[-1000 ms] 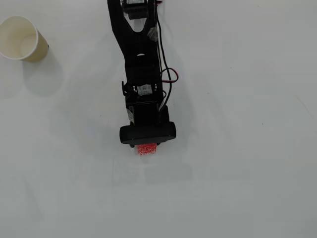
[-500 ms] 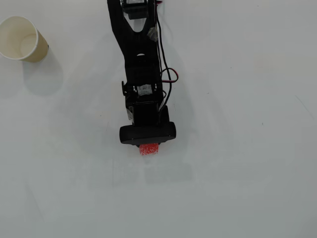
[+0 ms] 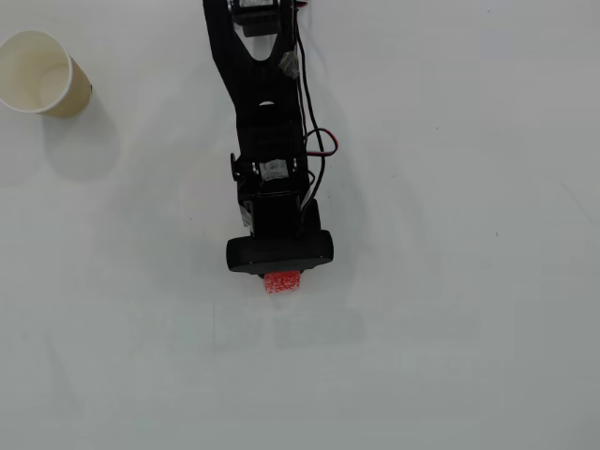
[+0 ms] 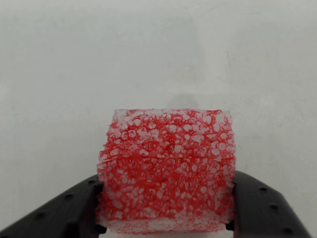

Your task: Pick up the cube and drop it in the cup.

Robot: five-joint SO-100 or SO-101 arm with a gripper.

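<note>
Change since earlier: almost nothing has been moved; between the earlier overhead pictures and this one the arm and the red cube are found in nearly the same place, shifted a trace at most.

Overhead view, hand: the hand is seen at the end of the black arm, pointing toward the lower edge; its fingers are hidden under the arm's body, so their state cannot be judged here.

Overhead view, cube: only a red sliver is shown, just below the hand's black housing, near the middle of the white surface.

Overhead view, cup: the cup is placed at the upper left corner, well apart from the hand, its white inside open to the camera. The carry is judged to run up and to the left in this view.

Wrist view, grip: the hand is clamped on the cube, one black finger pressed against each side.

Wrist view, cube's look: bright red, porous, white-flecked, sponge-like, roughly square-faced with no clear long axis; some squeeze under the grip is to be expected.

Whether the cube is lifted off the surface: cannot be told.
</note>
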